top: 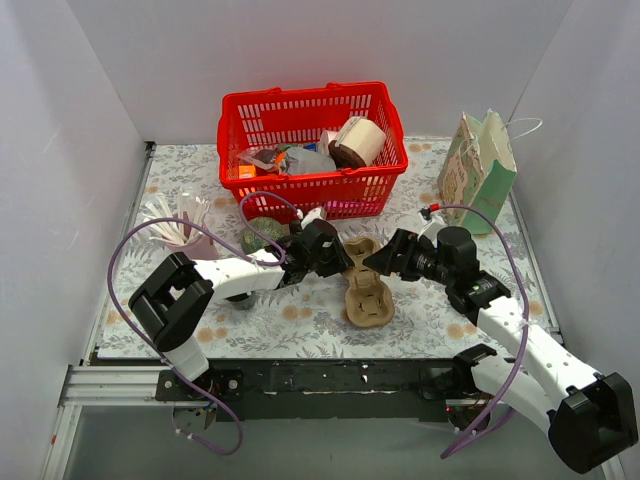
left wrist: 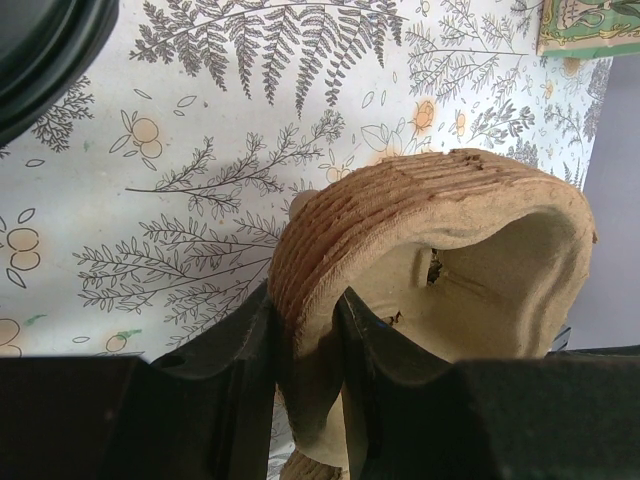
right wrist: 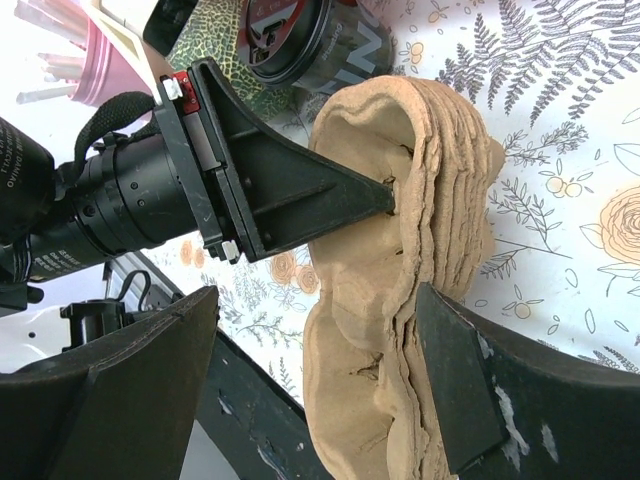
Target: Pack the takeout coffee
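**Carrier stack gripped, nothing packed yet**

The left claw [left wrist: 305, 325] pinches the rim of the pulp carrier stack [top: 365, 295], which is held up off the surface between the arms. The right claw [right wrist: 312, 340] stands open around it. The lidded cup [right wrist: 295, 40] and paper bag [top: 478, 170] look untouched

Rough, matt moulded paper pulp, finely ribbed at the rims, on the stacked cup carriers [right wrist: 440, 180]. Matt black plastic, a little scuffed, on the fingers [right wrist: 455, 390] of the right gripper [right wrist: 315, 300]. Glossy red plastic on the far basket [top: 300, 102]. Smooth printed table cover [left wrist: 200, 120], perhaps vinyl.
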Tool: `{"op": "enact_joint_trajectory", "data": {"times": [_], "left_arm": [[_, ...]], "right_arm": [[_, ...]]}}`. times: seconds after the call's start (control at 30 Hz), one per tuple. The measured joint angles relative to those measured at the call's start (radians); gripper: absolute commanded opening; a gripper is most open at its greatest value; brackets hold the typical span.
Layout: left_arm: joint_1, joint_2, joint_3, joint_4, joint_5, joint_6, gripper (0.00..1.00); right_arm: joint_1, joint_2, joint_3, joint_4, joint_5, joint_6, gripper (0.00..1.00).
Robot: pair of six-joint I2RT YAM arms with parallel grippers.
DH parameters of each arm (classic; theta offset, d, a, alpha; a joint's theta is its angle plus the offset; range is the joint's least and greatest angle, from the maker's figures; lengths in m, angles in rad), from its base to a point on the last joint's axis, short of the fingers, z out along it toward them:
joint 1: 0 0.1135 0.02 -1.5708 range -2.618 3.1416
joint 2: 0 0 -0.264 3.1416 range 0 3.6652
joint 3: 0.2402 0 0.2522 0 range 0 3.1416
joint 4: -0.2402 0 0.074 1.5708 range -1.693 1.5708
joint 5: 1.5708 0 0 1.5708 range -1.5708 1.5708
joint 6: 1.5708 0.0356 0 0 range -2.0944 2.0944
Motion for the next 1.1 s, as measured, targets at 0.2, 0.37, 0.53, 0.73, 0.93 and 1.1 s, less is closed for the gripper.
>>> {"op": "enact_joint_trajectory", "data": {"times": [0.2,0.37,0.53,0.73,0.93,1.1], "left_arm": [[0.000,0.000,0.000,-0.003,0.008,-0.001,0.00],[0.000,0.000,0.000,-0.008,0.006,-0.001,0.00],[0.002,0.000,0.000,-0.011,0.000,0.002,0.00],[0.003,0.002,0.000,-0.016,-0.012,0.011,0.00],[0.008,0.007,0.000,-0.033,-0.028,0.018,0.00],[0.006,0.027,0.011,-0.036,-0.008,0.016,0.00]], "right_arm": [[0.001,0.022,0.000,0.008,-0.029,0.000,0.86],[0.001,0.035,0.000,0.021,-0.034,0.002,0.86],[0.001,0.048,0.000,0.034,-0.039,0.003,0.86],[0.002,0.076,0.000,0.059,-0.051,0.009,0.86],[0.013,0.124,0.000,0.105,-0.062,0.013,0.86],[0.041,0.135,0.000,0.115,-0.066,0.009,0.86]]}}
